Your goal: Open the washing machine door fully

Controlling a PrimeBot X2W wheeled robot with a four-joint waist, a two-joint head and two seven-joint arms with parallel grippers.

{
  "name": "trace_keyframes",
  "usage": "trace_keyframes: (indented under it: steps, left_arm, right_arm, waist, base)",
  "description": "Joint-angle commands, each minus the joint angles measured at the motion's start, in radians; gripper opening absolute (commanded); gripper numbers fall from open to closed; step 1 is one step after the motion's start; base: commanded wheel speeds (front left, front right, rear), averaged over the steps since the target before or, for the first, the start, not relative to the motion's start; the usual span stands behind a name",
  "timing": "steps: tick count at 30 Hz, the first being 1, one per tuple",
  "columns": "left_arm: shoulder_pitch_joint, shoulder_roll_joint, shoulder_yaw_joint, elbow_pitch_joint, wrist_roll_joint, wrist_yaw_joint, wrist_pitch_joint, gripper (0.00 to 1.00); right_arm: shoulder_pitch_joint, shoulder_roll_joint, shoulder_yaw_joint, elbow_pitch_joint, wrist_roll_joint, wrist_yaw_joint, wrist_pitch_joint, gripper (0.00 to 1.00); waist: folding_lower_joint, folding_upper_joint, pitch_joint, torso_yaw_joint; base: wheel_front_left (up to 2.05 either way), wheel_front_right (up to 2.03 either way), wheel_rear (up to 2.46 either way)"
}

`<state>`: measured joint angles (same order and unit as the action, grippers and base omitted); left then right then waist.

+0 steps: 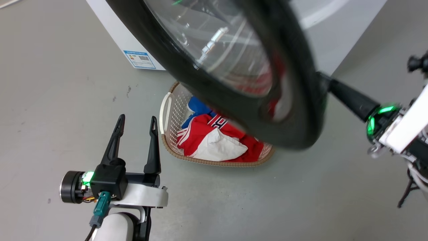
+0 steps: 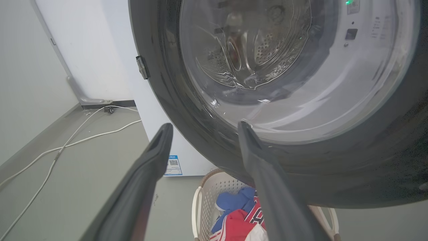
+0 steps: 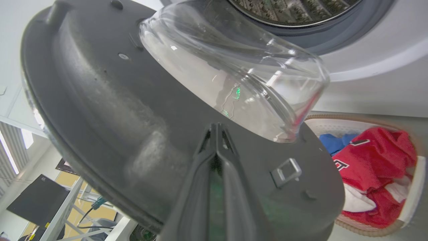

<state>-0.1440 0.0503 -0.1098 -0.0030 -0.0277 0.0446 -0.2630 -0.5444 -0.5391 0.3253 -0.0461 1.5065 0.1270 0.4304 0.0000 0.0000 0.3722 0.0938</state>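
Note:
The washing machine door [image 1: 294, 110], a black ring around a bulging glass bowl [image 3: 234, 77], stands swung out from the white washing machine [image 1: 110, 30] and hangs over the basket. My right gripper [image 1: 329, 85] reaches in from the right to the door's edge. In the right wrist view its fingers [image 3: 217, 140] are shut together, tips against the door's dark inner face [image 3: 110, 110] just below the bowl, holding nothing. My left gripper [image 1: 137, 124] hovers open low on the left, apart from the door, and faces the door's outer glass [image 2: 267, 83].
A white laundry basket [image 1: 166, 110] with red, blue and white clothes sits on the grey floor under the door, right of my left gripper. A blue label [image 1: 139, 59] marks the machine's lower front. White cables [image 2: 83, 137] trail across the floor at the left.

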Motion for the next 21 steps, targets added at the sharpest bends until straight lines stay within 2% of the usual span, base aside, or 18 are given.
trace_keyframes:
  steps: [1, 11, 21]
  left_arm:
    - [0.01, 0.0, 0.004, 0.0, 0.006, 0.0, -0.003, 1.0]
    - [0.028, 0.001, 0.01, 0.002, 0.007, -0.004, -0.003, 1.0]
    - [0.047, 0.001, 0.013, 0.004, 0.009, -0.006, -0.003, 1.0]
  right_arm:
    - [0.027, -0.002, -0.001, -0.021, 0.006, 0.004, -0.014, 0.0]
    - [0.175, 0.02, 0.094, -0.179, -0.014, 0.004, -0.068, 0.0]
    - [0.247, 0.055, 0.203, -0.232, -0.009, 0.005, -0.12, 0.0]
  waist:
    - [0.0, 0.0, -0.006, 0.0]
    - [0.0, 0.0, -0.043, 0.011]
    - [0.0, 0.0, -0.076, 0.017]
  base:
    - [0.0, 0.0, 0.0]
    - [0.0, 0.0, 0.0]
    - [0.0, 0.0, 0.0]
